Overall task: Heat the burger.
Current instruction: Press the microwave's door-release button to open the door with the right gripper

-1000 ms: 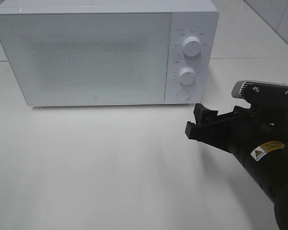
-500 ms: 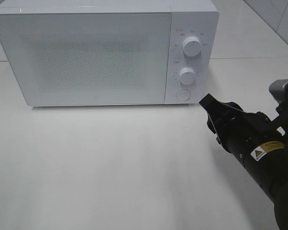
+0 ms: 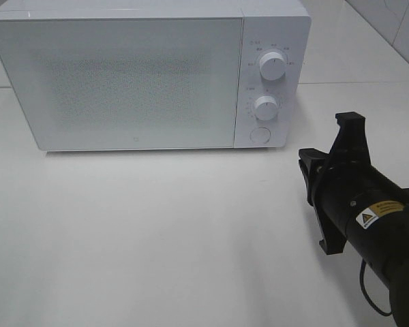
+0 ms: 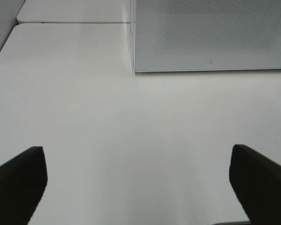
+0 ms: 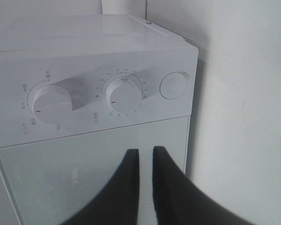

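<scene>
No burger shows in any view. A white microwave [image 3: 123, 82] stands at the back of the table with its door closed; its frosted front lets nothing inside be seen. My right gripper [image 3: 304, 162] hovers just right of the control panel, rolled onto its side. In the right wrist view, the right gripper [image 5: 145, 151] points at the door's edge below the round button [image 5: 173, 85], its fingers nearly touching with nothing between them. My left gripper [image 4: 136, 150] is open over bare table, short of the microwave [image 4: 210, 33].
The panel carries an upper knob [image 3: 272, 66], a lower knob [image 3: 266, 107] and a round button [image 3: 259, 135]. White table [image 3: 157, 231] stretches in front of the microwave. A tiled wall rises at the back right.
My right gripper has closed from wide open to nearly touching, and its wrist has rolled a quarter turn. The gripper has otherwise stayed in place. The left gripper is unchanged.
</scene>
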